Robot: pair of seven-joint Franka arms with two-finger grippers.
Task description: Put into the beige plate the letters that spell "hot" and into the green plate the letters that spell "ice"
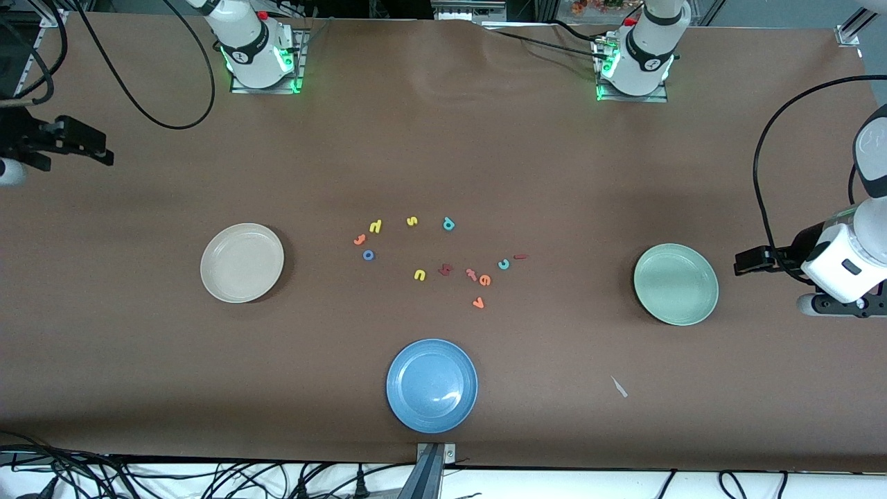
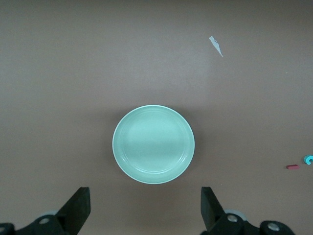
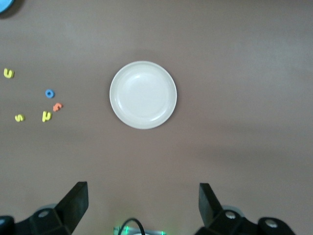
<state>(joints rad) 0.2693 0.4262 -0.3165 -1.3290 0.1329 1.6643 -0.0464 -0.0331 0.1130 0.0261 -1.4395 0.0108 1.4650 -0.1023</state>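
Here we see the left gripper [image 2: 144, 208] with its fingers spread wide and empty, hanging high over the left arm's end of the table by the green plate [image 1: 675, 284]. The right gripper [image 3: 143, 205] is equally wide apart, holding nothing, up over the right arm's end near the beige plate [image 1: 242, 263]. Between the plates lie the yellow h [image 1: 375, 225], orange t [image 1: 359, 239] and blue o [image 1: 369, 255]; toward the green plate sit the orange e [image 1: 485, 280], teal c [image 1: 504, 263] and dark red i [image 1: 520, 256]. The blue plate [image 1: 432, 385] lies nearest the front camera.
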